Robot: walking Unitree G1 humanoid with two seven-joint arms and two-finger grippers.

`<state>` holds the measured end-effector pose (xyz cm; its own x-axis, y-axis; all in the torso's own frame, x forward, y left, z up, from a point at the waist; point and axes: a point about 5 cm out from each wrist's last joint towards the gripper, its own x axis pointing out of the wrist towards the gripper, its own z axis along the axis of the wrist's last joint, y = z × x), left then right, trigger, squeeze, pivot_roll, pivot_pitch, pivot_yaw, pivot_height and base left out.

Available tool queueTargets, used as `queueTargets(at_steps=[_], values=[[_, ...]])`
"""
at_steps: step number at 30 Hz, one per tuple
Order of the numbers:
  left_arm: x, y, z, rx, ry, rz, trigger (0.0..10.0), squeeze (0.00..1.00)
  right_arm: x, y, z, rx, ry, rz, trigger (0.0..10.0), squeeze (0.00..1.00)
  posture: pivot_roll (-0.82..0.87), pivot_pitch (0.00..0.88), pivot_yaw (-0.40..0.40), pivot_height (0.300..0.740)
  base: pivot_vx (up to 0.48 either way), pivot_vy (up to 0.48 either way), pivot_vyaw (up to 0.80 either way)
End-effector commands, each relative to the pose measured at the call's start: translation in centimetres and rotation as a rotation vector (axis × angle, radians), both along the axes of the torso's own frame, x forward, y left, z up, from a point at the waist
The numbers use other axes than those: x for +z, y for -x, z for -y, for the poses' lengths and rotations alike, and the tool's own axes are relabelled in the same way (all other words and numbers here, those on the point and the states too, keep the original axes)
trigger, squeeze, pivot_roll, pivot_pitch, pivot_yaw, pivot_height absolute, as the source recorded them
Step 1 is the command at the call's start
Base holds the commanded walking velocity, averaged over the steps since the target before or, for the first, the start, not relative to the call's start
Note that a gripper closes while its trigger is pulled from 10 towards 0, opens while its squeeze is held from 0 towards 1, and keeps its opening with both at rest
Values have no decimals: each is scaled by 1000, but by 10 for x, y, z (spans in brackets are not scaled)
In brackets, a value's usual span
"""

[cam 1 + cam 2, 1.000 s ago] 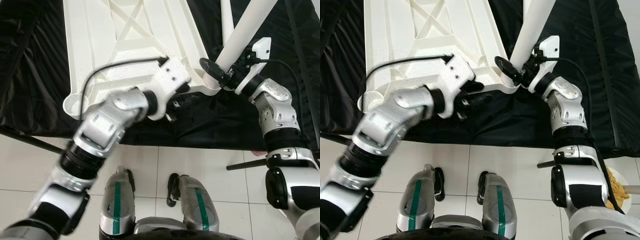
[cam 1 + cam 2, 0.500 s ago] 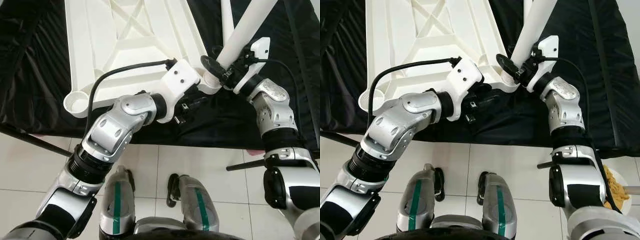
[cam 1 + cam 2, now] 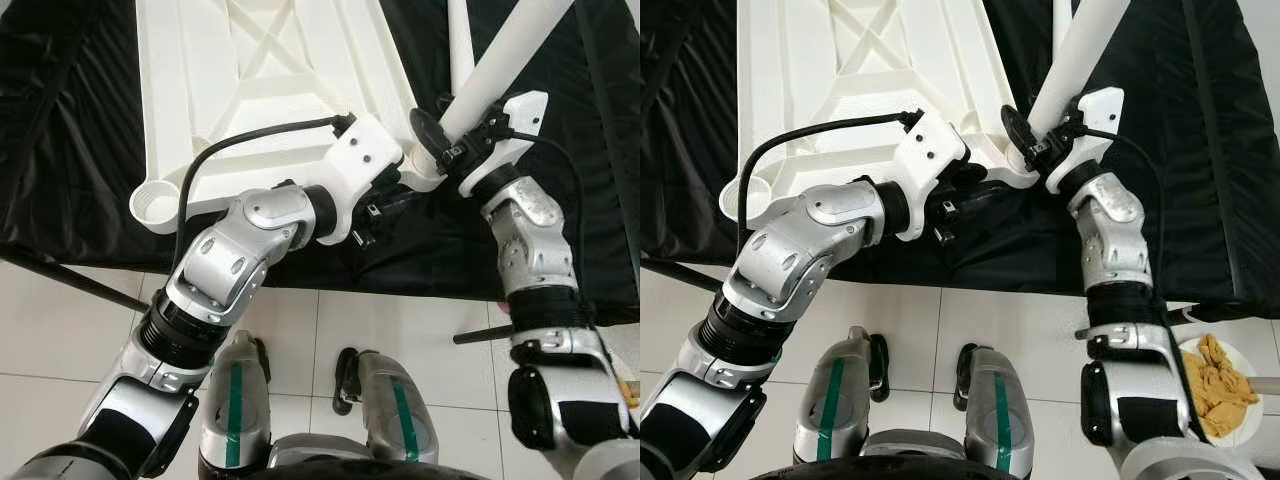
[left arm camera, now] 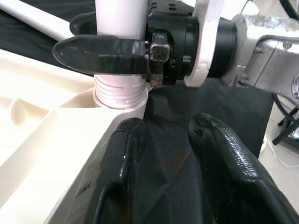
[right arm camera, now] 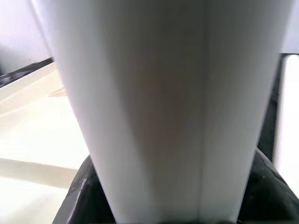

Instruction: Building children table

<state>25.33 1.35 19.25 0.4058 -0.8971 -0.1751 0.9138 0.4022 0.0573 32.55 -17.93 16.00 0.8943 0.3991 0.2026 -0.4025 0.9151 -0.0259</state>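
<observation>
The white table leg [image 3: 500,62] runs out of frame at its upper end; its threaded foot sits in the corner socket of the upturned white tabletop [image 3: 250,90], which lies on a black sheet [image 3: 60,150]; the right gripper [image 4: 105,49] is clamped around the leg just above the thread; the left gripper [image 4: 163,154] hovers beside that corner, fingers parted over the sheet, holding nothing; a second leg [image 3: 458,40] lies behind; pale floor tiles [image 3: 60,330] below; a crumpled yellow cloth lies at the right.
</observation>
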Motion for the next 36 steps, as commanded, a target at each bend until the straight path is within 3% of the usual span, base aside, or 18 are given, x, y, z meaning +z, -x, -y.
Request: queueTargets(at_steps=[1, 9, 13, 18, 19, 27, 28, 35, 36], values=[[-1, -1, -2, 55, 0, -1, 10000, 0, -1, 2, 7, -81, -53, 0, 0, 0, 59, 86, -30, 740, 0, 0, 0], [-1, -1, -1, 63, 8, -4, 10000, 0, -3, 6, 2, -196, -77, -17, 0, 0, 63, 87, -41, 740, 0, 0, 0], [0, -1, -1, 73, 16, -6, 10000, 0, -8, 8, -4, -338, -105, -65, 0, 0, 63, 88, -46, 740, 0, 0, 0], [0, -1, -1, 75, 18, -7, 10000, 0, -10, 9, -6, -393, -113, -79, 0, 0, 62, 88, -48, 740, 0, 0, 0], [0, -1, -1, 77, 21, -8, 10000, 0, -14, 10, -9, -463, -124, -95, 0, 0, 62, 85, -51, 740, 0, 0, 0], [1, -2, -1, 85, 30, -6, 10000, 0, -19, 12, -20, -518, -147, -136, 0, 0, 61, 80, -52, 740, 0, 0, 0], [2, -3, -2, 89, 33, -3, 10000, 0, -20, 12, -23, -505, -156, -150, 9882, 0, 59, 72, -55, 740, 0, 0, 0], [4, -4, -5, 88, 36, 4, 10000, 0, -17, 11, -20, -441, -155, -146, 10000, 0, 56, 63, -60, 740, 0, 0, 0], [4, -3, -6, 86, 35, 6, 10000, 0, -15, 12, -18, -409, -150, -134, 10000, 1000, 55, 61, -61, 740, 0, 0, 0]])
